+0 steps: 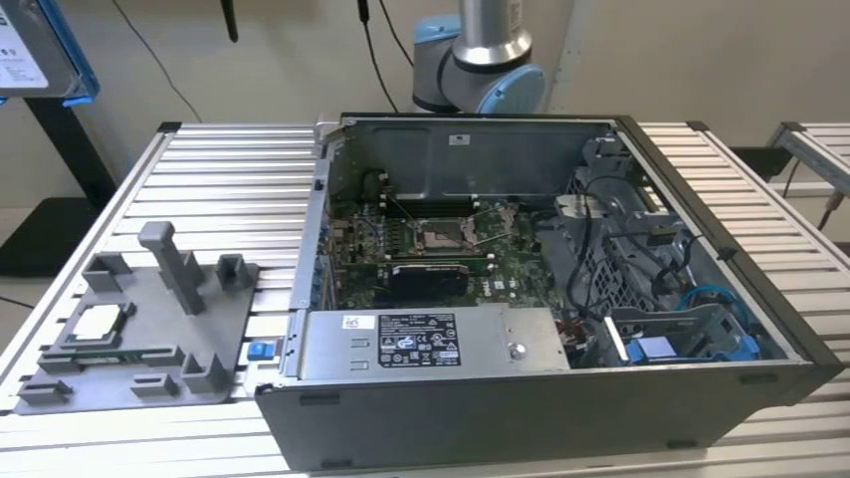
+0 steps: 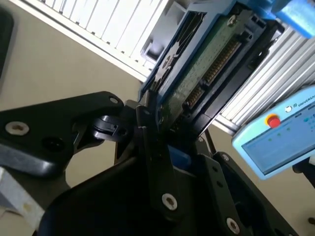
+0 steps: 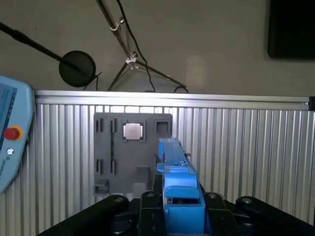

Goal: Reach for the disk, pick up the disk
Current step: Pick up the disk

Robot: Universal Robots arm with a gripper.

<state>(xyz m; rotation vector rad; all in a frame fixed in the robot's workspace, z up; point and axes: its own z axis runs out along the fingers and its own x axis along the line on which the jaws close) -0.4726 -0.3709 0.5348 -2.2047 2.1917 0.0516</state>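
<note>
The disk (image 1: 30, 50) hangs high at the exterior view's far left, its white label and blue bracket partly cut off by the picture's edge. In the first wrist view it stands edge-on, the blue bracket (image 3: 178, 184) rising between my black fingers, and my gripper (image 3: 179, 201) is shut on it. The second wrist view shows the disk's green circuit board side (image 2: 206, 64), with my gripper (image 2: 160, 125) clamped on one end. The disk is off the table, above the slatted surface.
An open computer case (image 1: 797, 373) takes up the table's middle, with a grey power supply box (image 1: 425, 344) at its front. A grey fixture plate (image 1: 146, 383) holds a small square chip (image 1: 96, 324). The arm's base (image 1: 479, 60) stands behind the case. A teach pendant (image 3: 10, 142) lies at the table's edge.
</note>
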